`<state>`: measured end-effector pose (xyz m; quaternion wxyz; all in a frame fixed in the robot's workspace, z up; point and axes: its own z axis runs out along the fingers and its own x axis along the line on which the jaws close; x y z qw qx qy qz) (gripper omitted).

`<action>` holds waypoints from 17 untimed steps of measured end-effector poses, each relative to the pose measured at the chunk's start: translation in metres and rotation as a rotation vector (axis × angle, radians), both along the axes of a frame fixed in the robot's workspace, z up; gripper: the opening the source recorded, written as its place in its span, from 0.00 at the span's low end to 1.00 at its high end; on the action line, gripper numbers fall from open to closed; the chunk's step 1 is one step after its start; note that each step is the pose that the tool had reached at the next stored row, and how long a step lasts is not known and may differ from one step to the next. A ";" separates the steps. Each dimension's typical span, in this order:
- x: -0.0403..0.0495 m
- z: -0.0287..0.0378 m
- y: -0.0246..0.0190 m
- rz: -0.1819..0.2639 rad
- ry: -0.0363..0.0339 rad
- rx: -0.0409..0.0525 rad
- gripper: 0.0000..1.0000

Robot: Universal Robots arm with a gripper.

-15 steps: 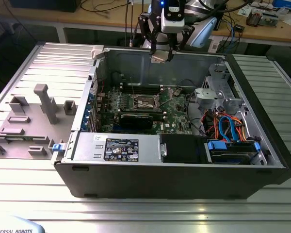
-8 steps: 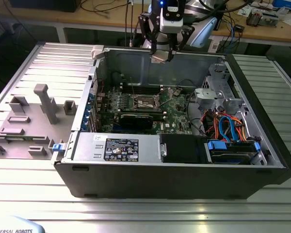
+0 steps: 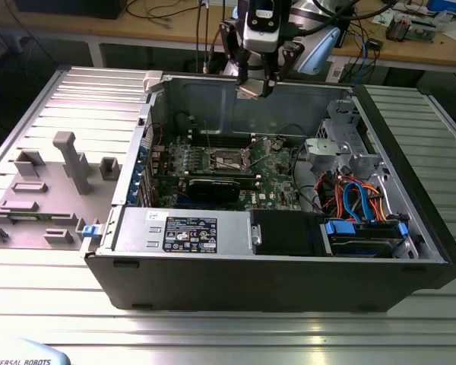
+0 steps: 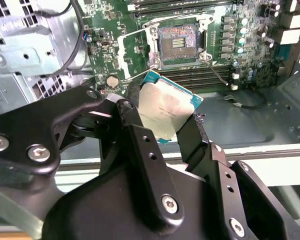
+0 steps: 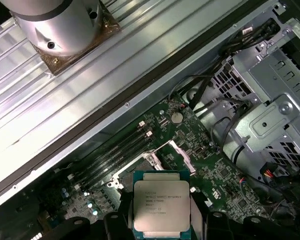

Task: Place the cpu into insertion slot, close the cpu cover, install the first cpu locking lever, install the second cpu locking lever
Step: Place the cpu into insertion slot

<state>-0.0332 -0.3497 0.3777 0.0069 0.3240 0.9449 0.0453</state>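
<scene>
Over grey metal computer case (image 3: 197,99): black gripper (image 3: 256,85) clamped on square silver-topped cpu (image 5: 161,207); empty dark insertion slot (image 4: 178,44) below, nothing placed yet.

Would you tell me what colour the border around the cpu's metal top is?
Teal on the cpu, best in the second wrist view.

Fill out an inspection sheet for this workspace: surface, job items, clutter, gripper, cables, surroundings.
Surface: ribbed metal table carrying an open computer case.
Job's things: the cpu held above the case; the insertion slot bare; the cpu cover raised open.
Clutter: grey fixture blocks on the table at the exterior view's left.
Grippers: gripper shut on the cpu by its edges.
Cables: blue and orange cables bundled inside the case at the exterior view's right.
Surroundings: wooden bench with loose wires behind.
</scene>
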 end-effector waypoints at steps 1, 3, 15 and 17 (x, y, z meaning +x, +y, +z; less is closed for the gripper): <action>0.0000 0.0000 0.0000 -0.015 0.0000 0.0000 0.54; 0.0000 0.0000 0.0000 -0.026 0.0000 0.0000 0.54; 0.0000 0.0000 0.0000 -0.036 0.0000 0.0001 0.54; 0.0000 -0.0001 0.0000 -0.062 0.0000 0.0001 0.54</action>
